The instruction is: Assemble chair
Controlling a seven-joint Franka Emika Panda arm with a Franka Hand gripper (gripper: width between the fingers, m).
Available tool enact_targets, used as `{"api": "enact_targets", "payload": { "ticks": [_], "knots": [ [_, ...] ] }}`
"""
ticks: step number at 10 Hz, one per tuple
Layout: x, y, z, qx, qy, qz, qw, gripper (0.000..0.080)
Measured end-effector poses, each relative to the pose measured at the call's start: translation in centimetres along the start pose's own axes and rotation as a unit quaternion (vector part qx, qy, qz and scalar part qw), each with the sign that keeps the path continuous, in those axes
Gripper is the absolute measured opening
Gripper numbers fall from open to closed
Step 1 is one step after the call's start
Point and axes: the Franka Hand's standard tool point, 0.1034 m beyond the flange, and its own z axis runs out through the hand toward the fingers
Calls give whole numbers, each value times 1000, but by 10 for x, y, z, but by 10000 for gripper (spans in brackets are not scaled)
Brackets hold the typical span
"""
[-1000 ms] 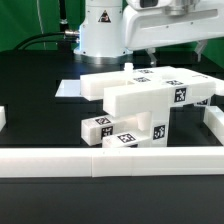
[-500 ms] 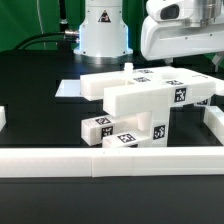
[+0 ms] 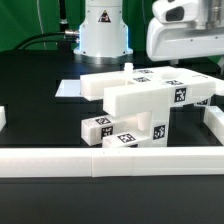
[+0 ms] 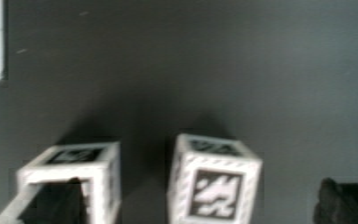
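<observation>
While the pincer (image 4: 195, 200) hangs spread and empty above the desk (image 4: 194, 70), two chair legs (image 4: 215, 178) stand beneath it. Leg-fetching step, I reckon: descend, centre, pinch one.

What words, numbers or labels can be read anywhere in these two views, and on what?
No readable words or numbers in either view.
chair parts: black-and-white square tags, patterns only, no letters.
two small square legs, wrist view: the same kind of tag, blurred, no text.
robot base: a dark mark near its top, too blurred to read.
</observation>
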Motion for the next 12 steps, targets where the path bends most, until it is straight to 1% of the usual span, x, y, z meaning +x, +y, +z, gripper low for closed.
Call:
{"api": "enact_targets", "payload": {
  "ticks": [2, 4, 6, 8, 10, 12],
  "knots": [
    [-2, -7, 9, -4, -1, 9, 1000, 649],
    [3, -21, 10, -3, 0, 21, 1000, 649],
    [3, -18, 11, -4, -1, 23, 1000, 649],
    [6, -22, 14, -4, -1, 33, 999, 649],
    [14, -25, 19, -3, 1, 35, 999, 649],
    [16, -26, 19, -3, 2, 35, 999, 649]
  ]
}}
